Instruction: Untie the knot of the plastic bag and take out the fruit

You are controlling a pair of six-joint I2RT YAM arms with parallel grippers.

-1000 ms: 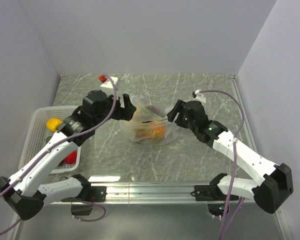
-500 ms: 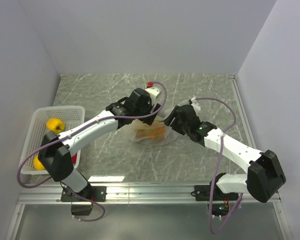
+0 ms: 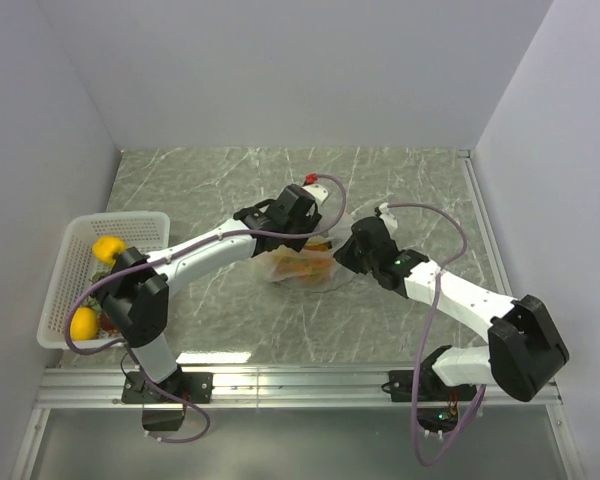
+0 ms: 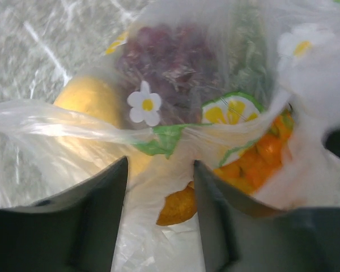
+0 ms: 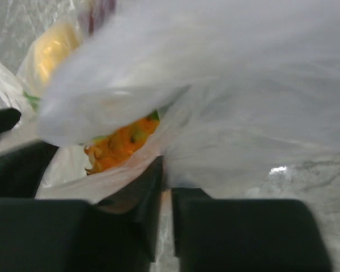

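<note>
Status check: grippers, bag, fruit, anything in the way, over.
Left gripper open, astride the clear crinkly plastic bag. Right gripper shut on its film. Dark purple grape bunch, small orange fruit inside bag. Nothing seen blocking.

Marble table (image 3: 400,180) carries the plastic bag (image 3: 298,268) and a white basket (image 3: 130,216).

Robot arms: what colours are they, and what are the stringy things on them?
The left arm and right arm are white with chunky black joints. A thin purple cable loops along each. Their fingers are flat and dark grey.

Left pincer (image 4: 160,173) spread, right pincer (image 5: 166,184) pinched closed
</note>
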